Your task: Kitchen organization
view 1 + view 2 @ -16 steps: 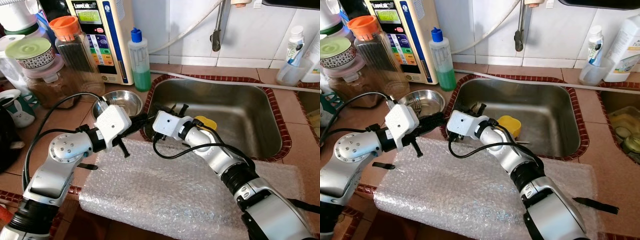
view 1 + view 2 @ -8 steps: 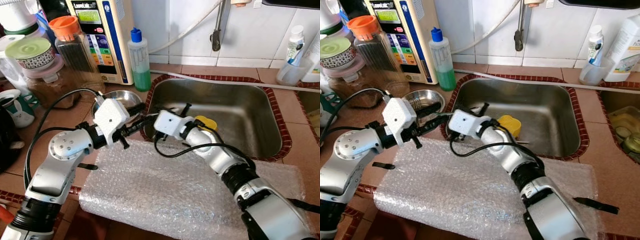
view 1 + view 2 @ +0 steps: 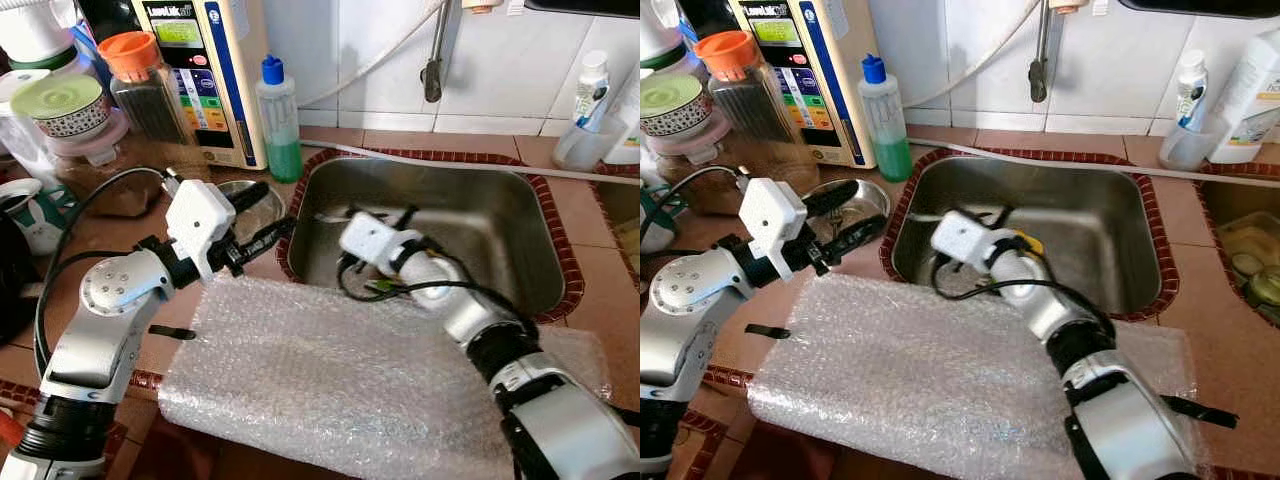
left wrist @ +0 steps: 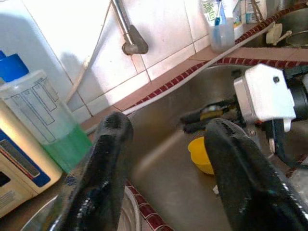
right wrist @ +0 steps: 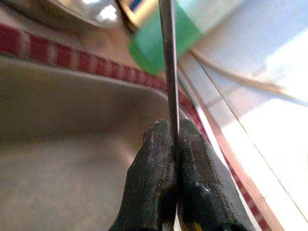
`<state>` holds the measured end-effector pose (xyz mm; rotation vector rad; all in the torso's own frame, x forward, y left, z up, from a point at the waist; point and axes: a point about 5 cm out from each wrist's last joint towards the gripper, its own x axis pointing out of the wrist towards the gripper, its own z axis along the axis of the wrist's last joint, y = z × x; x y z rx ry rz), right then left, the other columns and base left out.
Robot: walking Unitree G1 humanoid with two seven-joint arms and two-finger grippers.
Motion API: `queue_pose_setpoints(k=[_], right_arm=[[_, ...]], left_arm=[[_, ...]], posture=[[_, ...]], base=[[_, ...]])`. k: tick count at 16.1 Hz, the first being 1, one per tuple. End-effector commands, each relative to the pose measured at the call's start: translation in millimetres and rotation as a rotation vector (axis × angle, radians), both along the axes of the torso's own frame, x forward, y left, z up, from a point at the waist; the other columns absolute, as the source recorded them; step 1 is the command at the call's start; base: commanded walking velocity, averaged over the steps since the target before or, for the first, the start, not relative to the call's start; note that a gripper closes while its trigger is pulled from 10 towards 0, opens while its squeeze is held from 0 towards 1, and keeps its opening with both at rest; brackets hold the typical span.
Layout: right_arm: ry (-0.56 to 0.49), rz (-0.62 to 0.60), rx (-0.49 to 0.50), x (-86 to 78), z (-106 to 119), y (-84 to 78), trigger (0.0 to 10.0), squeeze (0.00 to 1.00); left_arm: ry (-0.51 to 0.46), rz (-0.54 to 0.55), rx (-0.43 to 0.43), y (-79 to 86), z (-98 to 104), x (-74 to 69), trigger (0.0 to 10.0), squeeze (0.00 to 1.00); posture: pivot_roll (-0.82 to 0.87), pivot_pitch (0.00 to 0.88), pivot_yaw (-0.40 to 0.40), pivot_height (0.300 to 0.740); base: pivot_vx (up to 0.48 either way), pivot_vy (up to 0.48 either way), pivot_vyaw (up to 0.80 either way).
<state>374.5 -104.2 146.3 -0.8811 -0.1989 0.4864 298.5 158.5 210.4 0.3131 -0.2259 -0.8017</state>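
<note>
My right gripper (image 5: 172, 132) is shut on a thin metal utensil handle (image 5: 166, 72) and hangs inside the steel sink (image 3: 490, 215), near its left wall. The left wrist view shows that gripper (image 4: 192, 118) above a yellow cup-like thing (image 4: 201, 153) on the sink floor. My left gripper (image 3: 260, 215) stands open over the counter, between the sink's left rim and a small steel bowl (image 3: 875, 195). Nothing is between its fingers. A sheet of bubble wrap (image 3: 340, 370) lies on the counter in front of the sink.
A green soap bottle (image 3: 278, 120) and a water purifier (image 3: 205, 70) stand behind the bowl. Jars (image 3: 150, 90) crowd the far left. The faucet (image 3: 433, 70) hangs over the sink's back. A cup with a toothbrush (image 3: 585, 130) stands at the back right.
The two grippers were close together at the sink's left rim. My right gripper has moved right, into the sink. My left gripper has drawn back left toward the bowl.
</note>
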Motion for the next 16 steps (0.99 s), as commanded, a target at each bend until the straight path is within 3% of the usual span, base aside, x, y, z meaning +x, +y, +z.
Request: queue_pose_setpoints(k=[1, 3, 6, 8, 10, 12, 16], right_arm=[[-0.011, -0.040, 0.031, 4.9, 7.5, -6.5, 0.0, 0.00], [0.005, -0.155, 0.117, 9.5, 8.7, -28.2, 0.0, 0.00], [0.024, -0.286, 0.243, 13.4, 10.5, -47.9, 0.0, 0.00], [0.083, -0.408, 0.425, 15.3, 7.4, -62.3, 0.0, 0.00], [0.139, -0.480, 0.543, 15.8, 3.3, -71.0, 2.8, 0.00], [0.191, -0.552, 0.639, 16.6, 0.4, -79.6, 10.0, 0.00], [0.281, -0.629, 0.724, 16.0, -7.6, -87.6, 10.0, 0.00]], left_arm=[[-0.005, 0.020, -0.008, 4.7, 2.9, -1.2, 10.0, 1.00], [0.038, 0.032, -0.018, 6.3, -2.8, -0.9, 10.0, 1.00], [0.098, 0.030, -0.024, 6.1, -11.9, -1.9, 10.0, 1.00], [0.153, 0.045, -0.072, 6.6, -17.8, -1.8, 10.0, 1.00], [0.180, 0.051, -0.066, 7.3, -22.5, -2.3, 10.0, 1.00], [0.219, 0.019, -0.011, 5.1, -29.3, -6.0, 10.0, 1.00], [0.244, -0.018, 0.021, 2.6, -31.9, -9.0, 10.0, 1.00]], posture=[[-0.12, 0.074, 0.119, 0.740], [-0.12, 0.072, 0.121, 0.740], [-0.12, 0.075, 0.122, 0.740], [-0.13, 0.077, 0.124, 0.740], [-0.13, 0.079, 0.125, 0.740], [-0.12, 0.080, 0.126, 0.740], [-0.12, 0.083, 0.127, 0.740]], base=[[0.000, 0.000, 0.00], [0.000, 0.000, 0.00], [0.000, 0.000, 0.00], [0.000, 0.000, 0.00], [0.000, 0.000, 0.00], [0.000, 0.000, 0.00], [0.000, 0.000, 0.00]])
